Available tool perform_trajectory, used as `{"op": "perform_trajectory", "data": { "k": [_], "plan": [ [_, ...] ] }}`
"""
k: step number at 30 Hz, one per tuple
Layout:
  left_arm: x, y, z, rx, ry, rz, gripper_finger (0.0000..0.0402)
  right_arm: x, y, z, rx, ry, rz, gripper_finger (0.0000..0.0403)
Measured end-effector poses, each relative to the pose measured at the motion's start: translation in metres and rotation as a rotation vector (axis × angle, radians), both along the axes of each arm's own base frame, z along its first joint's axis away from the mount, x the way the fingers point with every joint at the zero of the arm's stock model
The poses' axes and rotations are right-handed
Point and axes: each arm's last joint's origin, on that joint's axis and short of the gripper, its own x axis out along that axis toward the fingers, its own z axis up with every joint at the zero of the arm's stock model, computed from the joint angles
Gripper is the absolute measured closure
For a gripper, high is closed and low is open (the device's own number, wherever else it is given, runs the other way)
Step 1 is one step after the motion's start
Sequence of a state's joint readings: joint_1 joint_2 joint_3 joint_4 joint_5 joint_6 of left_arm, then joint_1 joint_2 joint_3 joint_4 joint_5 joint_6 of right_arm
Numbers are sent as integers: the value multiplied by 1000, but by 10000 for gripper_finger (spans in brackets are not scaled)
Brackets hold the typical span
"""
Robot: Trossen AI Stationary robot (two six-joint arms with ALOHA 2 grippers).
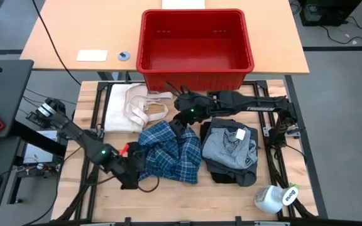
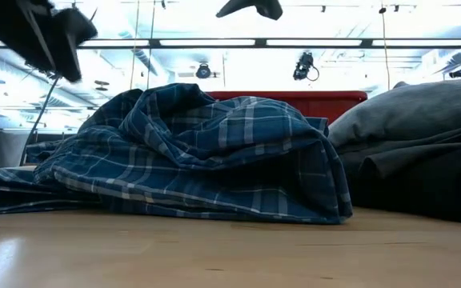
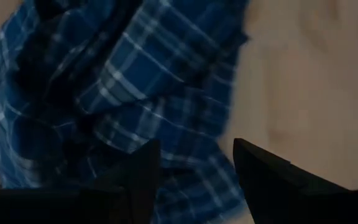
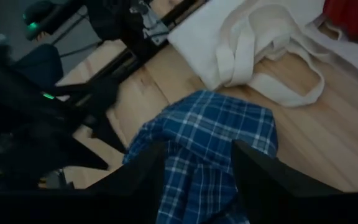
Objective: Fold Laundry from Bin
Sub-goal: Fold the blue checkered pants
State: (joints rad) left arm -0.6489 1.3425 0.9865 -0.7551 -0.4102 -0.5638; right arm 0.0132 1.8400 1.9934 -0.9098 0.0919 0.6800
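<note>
Hovering over the crumpled plaid shirt [image 1: 168,152], both grippers are working it open for folding. The left gripper [image 3: 196,163] is standing with its fingers apart and empty, shirt fabric lying just ahead of and beneath them. The right gripper [image 4: 197,163] is likewise parted, holding nothing, with the shirt's far edge directly below it. Beyond it the red bin [image 1: 195,45] is sitting emptied. The spray bottle [image 1: 275,198] is reading "Bona".

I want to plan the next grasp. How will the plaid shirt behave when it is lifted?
The plaid shirt lies crumpled in soft folds, so it will likely hang floppy. It probably weighs little, being thin cloth. It should not slip easily or roll.
</note>
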Motion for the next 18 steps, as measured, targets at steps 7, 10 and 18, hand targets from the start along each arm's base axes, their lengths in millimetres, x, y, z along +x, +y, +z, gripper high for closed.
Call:
{"op": "perform_trajectory", "data": {
  "k": [7, 10, 18],
  "plan": [
    [10, 26, -37, 1, -41, 113, 196, 1, -4, 1, 8, -19, -9, 214],
    [13, 36, -47, 2, -51, 143, 196, 1, -2, 1, 11, -19, -6, 214],
    [18, 47, -63, -18, -100, 81, 151, 1, 6, 1, 11, -19, 12, 214]
  ]
}}
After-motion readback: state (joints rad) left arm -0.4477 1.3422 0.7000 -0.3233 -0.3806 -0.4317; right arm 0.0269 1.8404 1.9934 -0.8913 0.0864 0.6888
